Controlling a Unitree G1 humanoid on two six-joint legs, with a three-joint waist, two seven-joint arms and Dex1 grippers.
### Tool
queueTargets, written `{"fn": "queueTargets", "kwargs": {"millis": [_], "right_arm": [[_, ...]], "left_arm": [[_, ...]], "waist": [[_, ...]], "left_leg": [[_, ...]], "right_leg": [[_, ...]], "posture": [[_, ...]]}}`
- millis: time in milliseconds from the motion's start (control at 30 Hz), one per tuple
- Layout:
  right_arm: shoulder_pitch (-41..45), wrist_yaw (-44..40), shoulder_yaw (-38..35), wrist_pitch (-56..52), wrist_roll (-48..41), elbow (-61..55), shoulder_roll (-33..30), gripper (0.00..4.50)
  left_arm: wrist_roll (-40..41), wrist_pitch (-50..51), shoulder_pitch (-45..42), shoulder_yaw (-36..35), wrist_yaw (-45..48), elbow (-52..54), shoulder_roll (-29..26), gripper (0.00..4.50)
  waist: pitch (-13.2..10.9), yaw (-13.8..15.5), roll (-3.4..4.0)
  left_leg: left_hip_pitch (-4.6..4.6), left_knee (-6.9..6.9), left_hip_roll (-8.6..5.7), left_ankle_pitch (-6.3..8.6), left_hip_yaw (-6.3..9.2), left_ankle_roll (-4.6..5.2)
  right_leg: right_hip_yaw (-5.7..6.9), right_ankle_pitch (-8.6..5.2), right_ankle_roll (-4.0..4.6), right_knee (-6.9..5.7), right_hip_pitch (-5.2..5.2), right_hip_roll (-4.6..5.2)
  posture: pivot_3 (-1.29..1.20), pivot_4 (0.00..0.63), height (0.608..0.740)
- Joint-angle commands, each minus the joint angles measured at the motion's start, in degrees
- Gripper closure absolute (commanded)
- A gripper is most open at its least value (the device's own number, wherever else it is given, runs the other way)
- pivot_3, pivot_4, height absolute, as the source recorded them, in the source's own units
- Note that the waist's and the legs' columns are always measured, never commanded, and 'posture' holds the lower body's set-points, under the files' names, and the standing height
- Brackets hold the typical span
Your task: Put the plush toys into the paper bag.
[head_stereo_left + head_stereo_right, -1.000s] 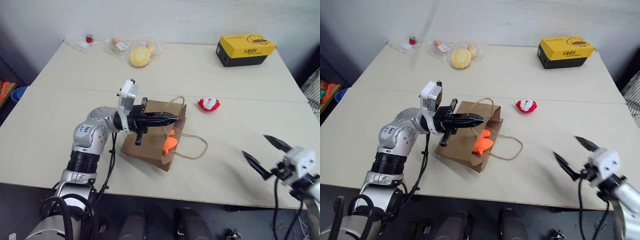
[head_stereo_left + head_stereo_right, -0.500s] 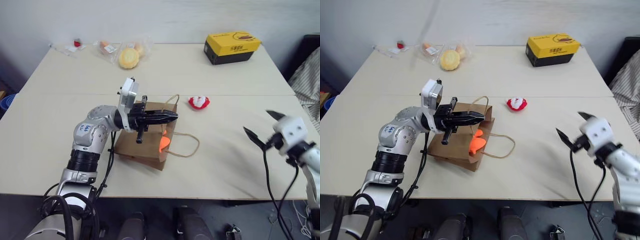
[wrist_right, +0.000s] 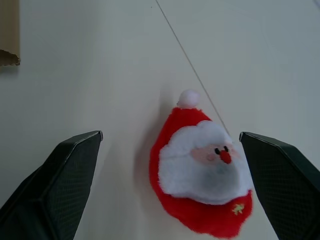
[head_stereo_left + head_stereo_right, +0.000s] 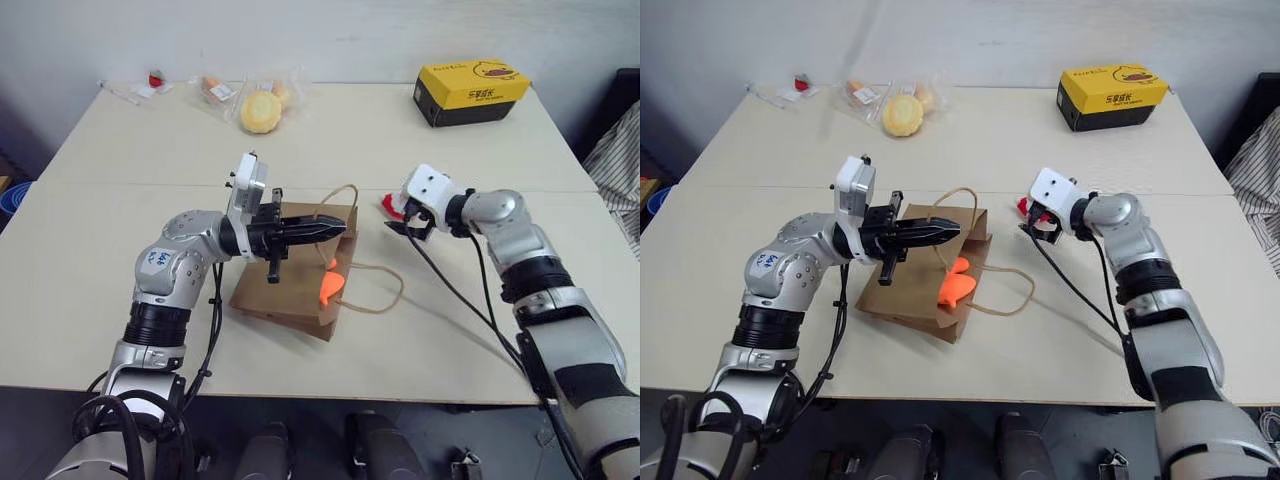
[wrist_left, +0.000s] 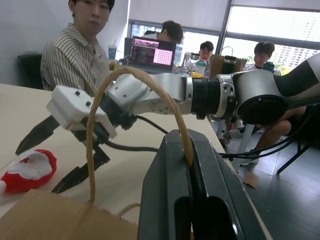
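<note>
Step in hand: R arm lined up on 2nd toy, grasp not yet made.

Near: brown paper bag (image 4: 300, 275) lies on table (image 4: 120, 260), orange plush (image 4: 332, 284) at its mouth. L gripper (image 4: 335, 230) pinching the bag's cord handle (image 5: 100, 115). Farther: R gripper (image 3: 172, 185) spread wide around Santa plush (image 3: 202, 177), not touching. Next, as judged: descend, close on Santa, carry it to bag mouth.

Table (image 4: 120, 300): pale cream top, a seam running across in front of me.
Wall (image 4: 330, 35): plain white behind it.
Windows (image 5: 270, 30): bright daylight behind seated people (image 5: 75, 55).
</note>
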State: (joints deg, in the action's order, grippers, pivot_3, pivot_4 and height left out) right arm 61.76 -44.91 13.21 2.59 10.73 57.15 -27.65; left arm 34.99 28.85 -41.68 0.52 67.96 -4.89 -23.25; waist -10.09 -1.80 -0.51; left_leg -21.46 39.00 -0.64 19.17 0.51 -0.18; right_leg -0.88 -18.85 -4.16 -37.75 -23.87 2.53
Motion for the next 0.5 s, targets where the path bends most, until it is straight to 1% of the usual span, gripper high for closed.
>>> {"fn": "queueTargets", "kwargs": {"millis": [33, 67, 200, 233, 300, 400, 433, 500], "right_arm": [[3.4, 2.7, 0.0, 1.3, 1.8, 5.9, 0.7, 0.62], [4.0, 4.0, -0.3, 0.9, 2.0, 7.5, 1.2, 0.92], [5.4, 6.0, -0.9, 0.7, 2.3, 10.8, 1.6, 2.38], [5.5, 6.3, -1.2, 1.0, 2.0, 11.0, 1.5, 2.67], [5.6, 6.4, -1.6, 1.9, 1.6, 11.1, 1.3, 3.46], [4.5, 3.2, -3.2, 5.4, -0.1, 8.9, -0.6, 4.15], [3.3, -0.2, -4.3, 8.7, -2.1, 6.6, -1.5, 4.32], [0.3, -5.2, -7.4, 10.4, -6.6, 0.8, -3.1, 4.37]], "left_arm": [[0.8, 0.2, -0.1, -1.1, -0.7, 2.3, -0.7, 4.5], [0.9, 0.3, 0.0, -1.2, -0.8, 2.4, -0.9, 4.5], [1.0, 0.5, 0.0, -1.4, -1.0, 2.7, -1.5, 4.5], [1.0, 0.6, -0.1, -1.4, -1.0, 2.7, -1.5, 4.5], [1.2, 0.8, -0.1, -1.5, -1.1, 2.7, -1.7, 4.5], [2.1, 1.4, -0.6, -1.6, -0.5, 2.7, -2.0, 4.5], [3.2, 2.5, -0.9, -1.9, -0.1, 2.9, -2.1, 4.5], [5.2, 4.1, -1.9, -2.7, -0.2, 3.2, -1.9, 4.5]], "waist": [[0.0, 0.0, 0.0], [0.0, -0.1, 0.0], [0.0, -0.2, 0.01], [0.0, -0.2, 0.01], [0.0, -0.2, 0.01], [0.0, -0.2, 0.01], [0.0, -0.1, 0.0], [0.0, 0.1, 0.0]], "left_leg": [[0.0, 0.0, 0.0, 0.0, 0.01, 0.0], [0.0, 0.0, 0.0, 0.0, 0.01, -0.01], [0.01, 0.01, 0.0, -0.01, 0.02, -0.02], [0.01, 0.02, 0.0, -0.01, 0.02, -0.02], [0.01, 0.02, 0.0, 0.0, 0.02, -0.02], [0.01, 0.02, 0.0, 0.0, 0.01, -0.02], [0.01, 0.02, 0.0, 0.0, 0.01, -0.03], [0.0, 0.01, 0.0, 0.0, 0.04, -0.03]], "right_leg": [[0.01, 0.0, 0.0, 0.0, -0.01, 0.0], [0.02, 0.0, 0.0, -0.02, -0.01, 0.0], [0.02, 0.0, 0.0, -0.05, 0.0, 0.0], [0.02, 0.0, 0.0, -0.06, -0.01, 0.0], [0.02, 0.0, 0.0, -0.06, 0.0, 0.0], [0.02, 0.0, 0.0, -0.06, 0.0, -0.01], [0.02, 0.0, 0.0, -0.06, 0.0, -0.01], [0.07, 0.0, 0.0, -0.03, 0.0, -0.01]], "posture": [[0.0, 0.15, 0.74], [0.0, 0.15, 0.74], [0.0, 0.15, 0.74], [0.0, 0.15, 0.74], [0.0, 0.15, 0.74], [0.0, 0.15, 0.74], [0.0, 0.15, 0.74], [0.0, 0.15, 0.74]]}}
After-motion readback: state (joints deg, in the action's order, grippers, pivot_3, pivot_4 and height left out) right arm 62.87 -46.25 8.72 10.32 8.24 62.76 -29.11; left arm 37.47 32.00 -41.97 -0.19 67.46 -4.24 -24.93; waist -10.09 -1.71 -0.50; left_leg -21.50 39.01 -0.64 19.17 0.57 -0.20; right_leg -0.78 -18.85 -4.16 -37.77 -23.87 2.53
